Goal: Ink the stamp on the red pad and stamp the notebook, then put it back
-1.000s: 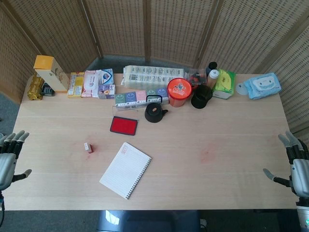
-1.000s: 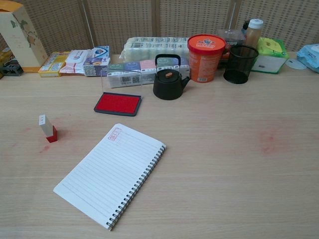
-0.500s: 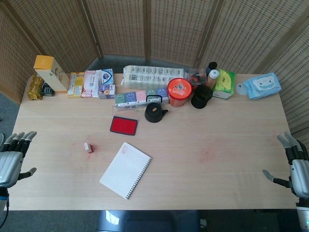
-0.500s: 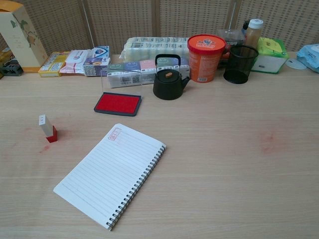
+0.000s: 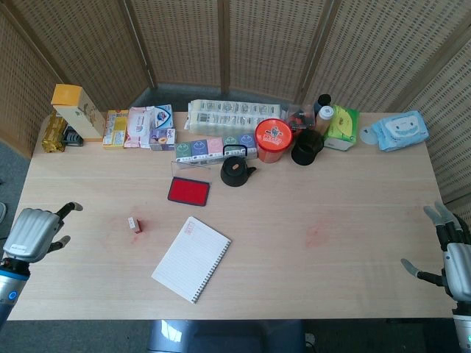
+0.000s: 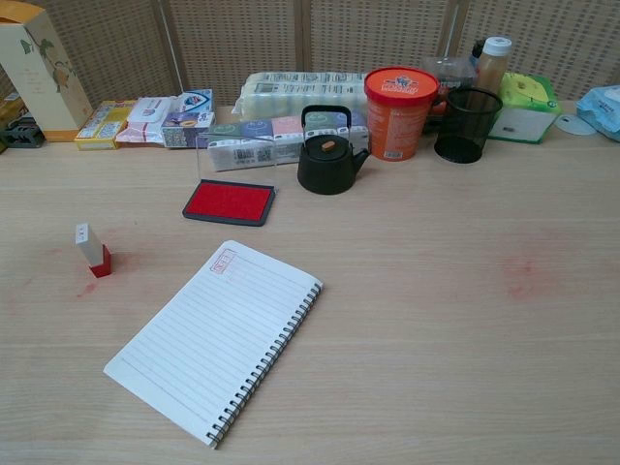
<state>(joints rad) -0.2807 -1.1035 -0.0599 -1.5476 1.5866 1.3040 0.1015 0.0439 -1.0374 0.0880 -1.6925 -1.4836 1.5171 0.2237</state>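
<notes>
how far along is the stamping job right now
The notebook already bears a red imprint near its top corner. Nothing is in hand: the stamp stands alone left of it, the left hand near it, empty. Whether another inking on the red pad remains is unclear.

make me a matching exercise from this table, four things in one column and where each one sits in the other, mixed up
Things:
1. stamp
2. ink pad
3. notebook
4. black kettle

Places:
A. open, nearest the front edge
B. behind the notebook, left of the kettle
C. upright, left of the notebook
D. in front of the orange tub

Pairs: 1-C, 2-B, 3-A, 4-D
</notes>
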